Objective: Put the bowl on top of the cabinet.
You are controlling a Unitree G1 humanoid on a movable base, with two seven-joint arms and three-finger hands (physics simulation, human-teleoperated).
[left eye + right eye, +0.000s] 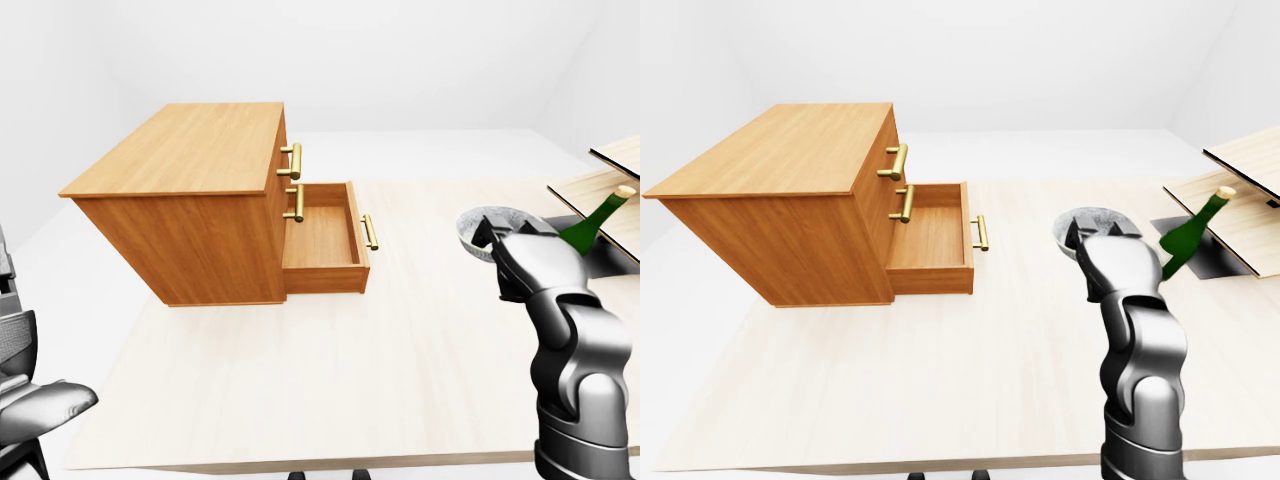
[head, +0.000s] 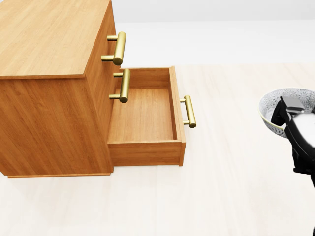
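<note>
Just speckled round bowl (image 2: 269,108), woodgrain cabinet (image 2: 49,39)

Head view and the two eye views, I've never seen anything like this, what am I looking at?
This is a simulated humanoid robot, seen through three cameras on its own head: one looks steeply down, the eye pair takes in more. On the pale table stands a wooden cabinet with its bottom drawer pulled open and empty. The grey arm on the right ends in its right hand, which grips the rim of a patterned bowl. A green bottle tilts further right.
</note>
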